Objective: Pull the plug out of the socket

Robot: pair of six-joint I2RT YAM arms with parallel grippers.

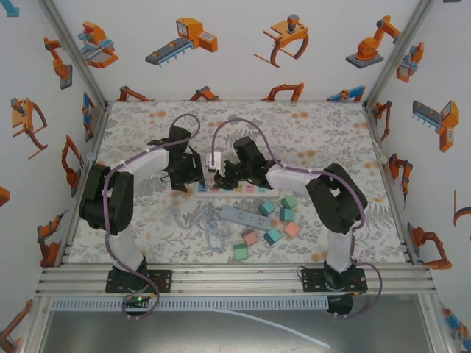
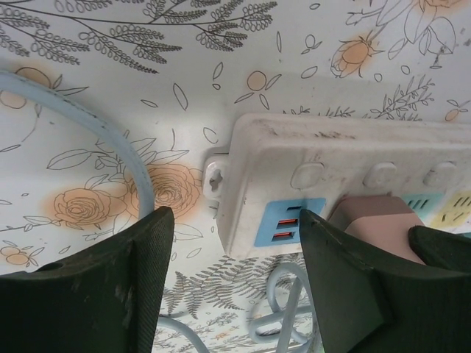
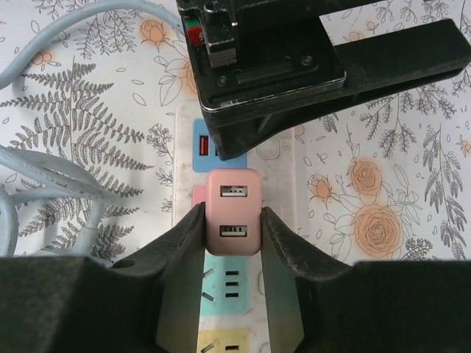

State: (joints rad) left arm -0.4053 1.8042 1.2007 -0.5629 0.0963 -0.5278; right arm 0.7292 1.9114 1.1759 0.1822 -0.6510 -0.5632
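The table (image 1: 331, 132) is covered with a white sheet printed with grey ferns, leaf outlines and soft orange roses. Three white walls (image 1: 243, 66) enclose it, dotted with orange and blue pictures of robot arms and grippers. Aluminium bars (image 1: 70, 44) run up the corners, and a rail (image 1: 235, 276) crosses the near edge, where both arm bases are bolted.

A white power strip (image 2: 331, 154) lies flat near the middle of the table. The pink plug (image 3: 233, 198), a small block with two USB ports on its face, is seated in the strip.

The right gripper (image 3: 232, 220) is clamped on the plug, one dark finger pressed against each side. The left gripper (image 2: 234, 220) hangs over the end of the strip beside the plug. Its fingers (image 2: 140, 279) are spread, and the outer one is clear of the strip's edge.

A pale blue cable (image 2: 73, 110) curves across the sheet past that end and loops in a loose tangle nearer the arms. A second, grey-blue strip (image 1: 243, 215) lies on the near side of the white one. Pastel blocks (image 1: 276, 220) in pink, teal and green are scattered around its right end.
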